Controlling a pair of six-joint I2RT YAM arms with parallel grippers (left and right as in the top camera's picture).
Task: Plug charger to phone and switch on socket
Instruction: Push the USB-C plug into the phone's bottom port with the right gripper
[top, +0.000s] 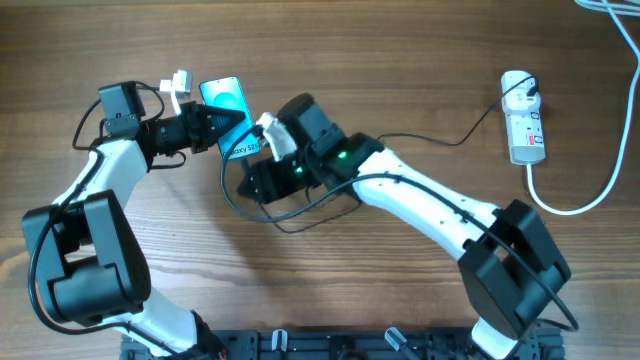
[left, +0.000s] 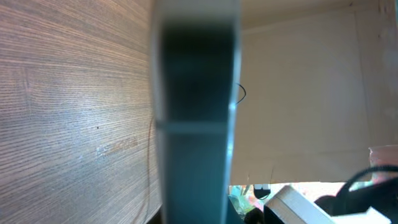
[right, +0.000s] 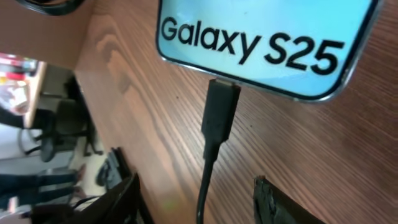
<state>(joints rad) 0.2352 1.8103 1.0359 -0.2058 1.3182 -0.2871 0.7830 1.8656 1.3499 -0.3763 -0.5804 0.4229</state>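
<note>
1. The left gripper (top: 218, 130) is pinching the phone (top: 224, 98), its jaws pressed together on the body. In the left wrist view the phone is filling the centre as a blurred dark slab seen edge-on.
2. The phone is held left of centre above the table (top: 420, 60), its lettered end pointing toward the right arm. It is reading as rigid, smooth and probably slippery, so the two long edges are looking like the safest place to grip.
3. The right gripper (right: 199, 196) is hanging just in front of the phone's lettered end. Its fingers are standing apart on either side of the cable and are touching nothing.
4. The charger (top: 420, 138) is showing its plug tip (right: 221, 115) entering the port in the phone's end, apparently seated. The cord is looking thin, limp and light. Any further push is best taken on the stiff tip housing, not on the cord.
5. The socket (top: 524, 120) is lying at the far right, well apart from both grippers, with the charger's plug (top: 528, 95) sitting in it. It is probably light enough to slide, so its switch is calling for a straight downward press. The switch position is too small to tell.
</note>
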